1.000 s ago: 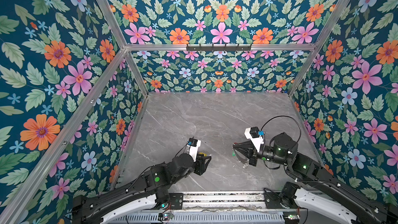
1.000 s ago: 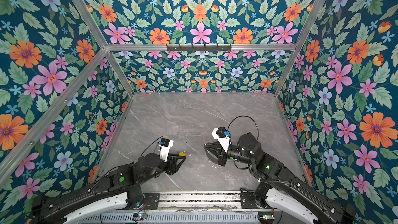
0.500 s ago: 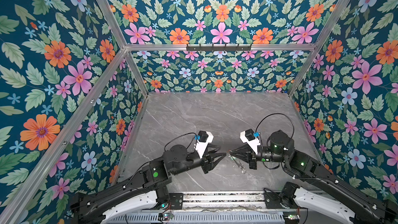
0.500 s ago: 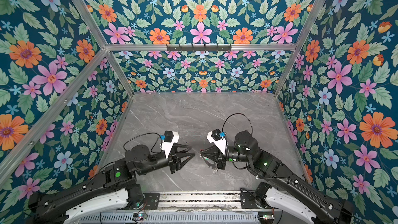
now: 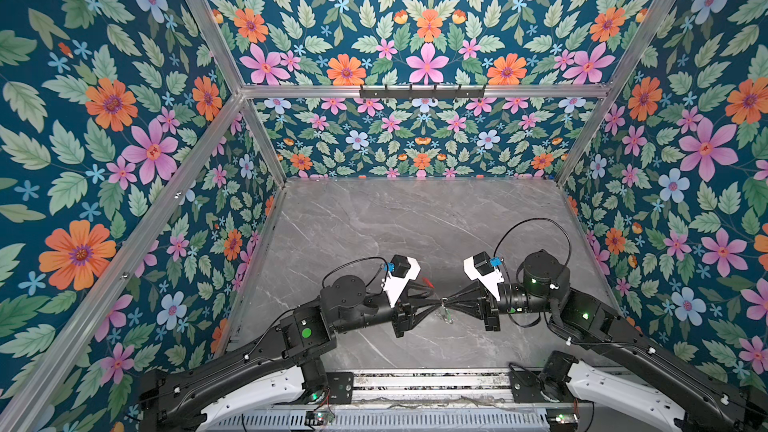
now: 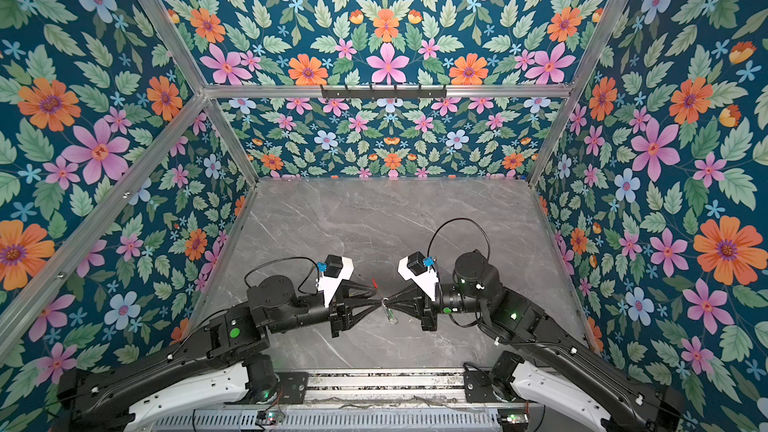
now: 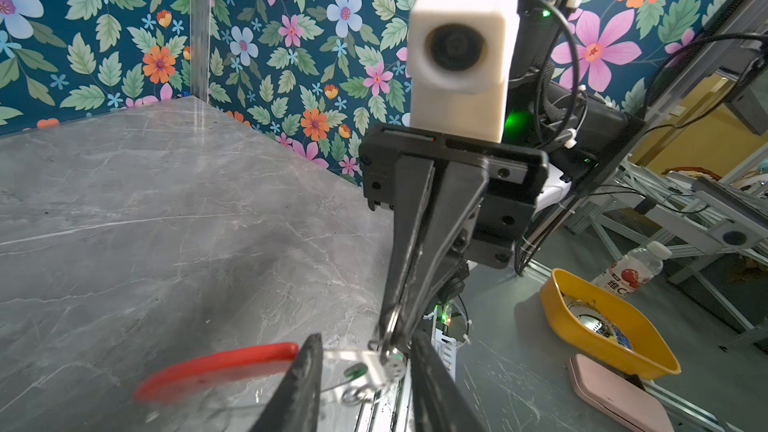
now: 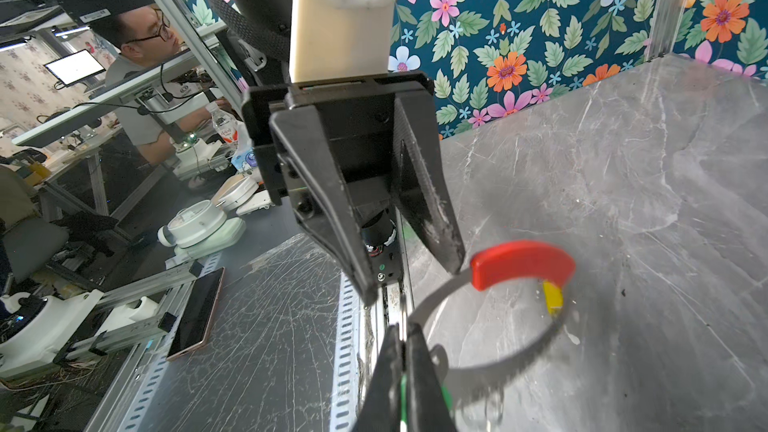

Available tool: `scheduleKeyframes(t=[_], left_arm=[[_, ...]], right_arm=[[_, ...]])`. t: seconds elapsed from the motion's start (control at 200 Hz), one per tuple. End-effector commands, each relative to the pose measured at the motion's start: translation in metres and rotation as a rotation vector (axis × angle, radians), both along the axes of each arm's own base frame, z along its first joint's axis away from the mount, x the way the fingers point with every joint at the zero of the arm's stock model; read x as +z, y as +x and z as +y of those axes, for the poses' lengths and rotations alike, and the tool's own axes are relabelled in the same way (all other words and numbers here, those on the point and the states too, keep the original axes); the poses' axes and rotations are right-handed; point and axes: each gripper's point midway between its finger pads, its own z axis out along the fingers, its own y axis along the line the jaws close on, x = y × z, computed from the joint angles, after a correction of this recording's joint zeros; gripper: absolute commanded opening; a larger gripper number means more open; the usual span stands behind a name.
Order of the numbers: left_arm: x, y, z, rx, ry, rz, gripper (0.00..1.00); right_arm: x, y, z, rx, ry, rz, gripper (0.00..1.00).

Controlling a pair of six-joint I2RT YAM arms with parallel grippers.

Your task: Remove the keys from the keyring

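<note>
The keyring, a thin grey hoop (image 8: 519,363) with a red sleeve (image 8: 519,263), hangs above the table front between my two grippers. A yellow key (image 8: 552,299) lies on the table below, off the keyring. My right gripper (image 8: 401,330) is shut on the green key (image 8: 445,398) and its small ring, which shows again as the green key (image 7: 365,369). My left gripper (image 7: 365,351) stands open, its fingers either side of that key and apart from it. In both top views the left gripper (image 5: 436,310) and right gripper (image 5: 448,307) meet tip to tip.
Grey marble table (image 5: 415,222) walled by flowered panels on three sides, metal rail (image 5: 415,382) along the front edge. Beyond the rail stand a yellow tub (image 7: 602,326), a bottle (image 7: 631,272), a pink case (image 7: 615,392) and a phone (image 8: 195,317).
My left arm has swung from the front left to the centre, its jaws narrowing around the green key. The right gripper has shifted slightly and stayed shut.
</note>
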Motion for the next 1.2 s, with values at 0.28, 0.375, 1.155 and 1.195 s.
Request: scheduleKeyframes(t=[0.28, 0.375, 1.155, 1.195], left_arm=[[0.012, -0.015, -0.009, -0.105, -0.071, -0.004, 0.14], [0.011, -0.016, -0.011, -0.114, -0.068, 0.002, 0.10], [0.039, 0.025, 0.000, 0.127, -0.364, 0.014, 0.00], [0.041, 0.025, 0.001, 0.127, -0.387, 0.021, 0.00]], right_arm=[[0.005, -0.001, 0.001, 0.005, 0.018, -0.004, 0.00], [0.005, 0.000, 0.001, 0.000, 0.020, -0.007, 0.00], [0.056, 0.030, -0.041, -0.340, 0.360, -0.033, 0.45], [0.054, 0.031, -0.039, -0.335, 0.369, -0.021, 0.45]])
